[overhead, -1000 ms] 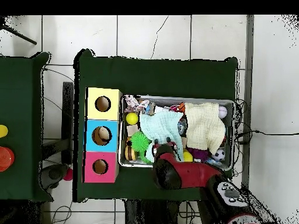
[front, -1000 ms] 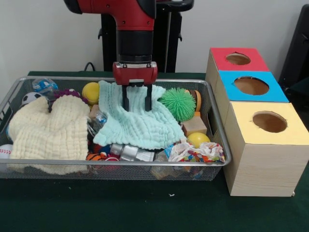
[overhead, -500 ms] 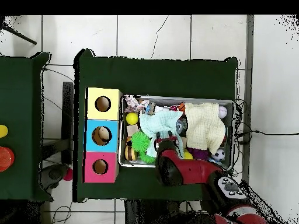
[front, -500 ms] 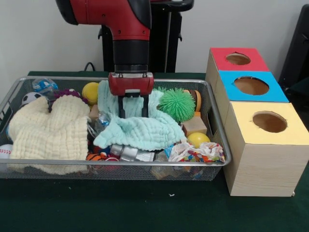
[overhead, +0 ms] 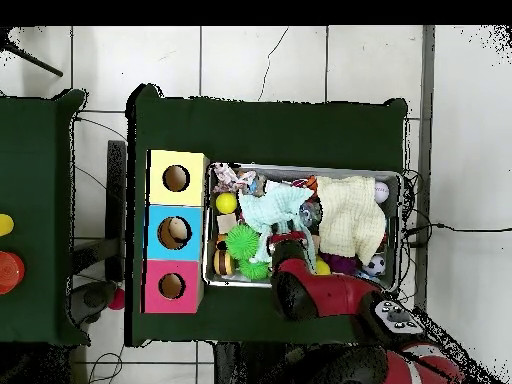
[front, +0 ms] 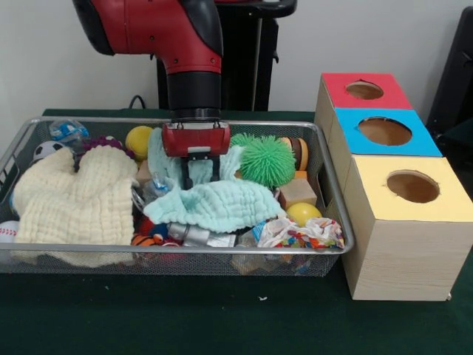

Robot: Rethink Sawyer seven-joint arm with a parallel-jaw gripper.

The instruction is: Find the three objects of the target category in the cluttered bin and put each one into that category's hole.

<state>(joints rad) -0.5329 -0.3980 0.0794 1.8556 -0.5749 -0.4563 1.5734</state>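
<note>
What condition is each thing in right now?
Gripper: closing on the mint-green muslin cloth.
Mint-green muslin cloth: bunched, partly lifted.
Cream knitted cloth: spread flat over toys.
Silver wire-mesh bin: cluttered.
Red-surround round hole: open, nothing visible inside.

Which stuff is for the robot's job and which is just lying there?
For the job: wire basket, mint cloth, red hole, claw.
Just lying about: cream cloth, green spiky ball, yellow ball, blue hole, yellow hole.
</note>
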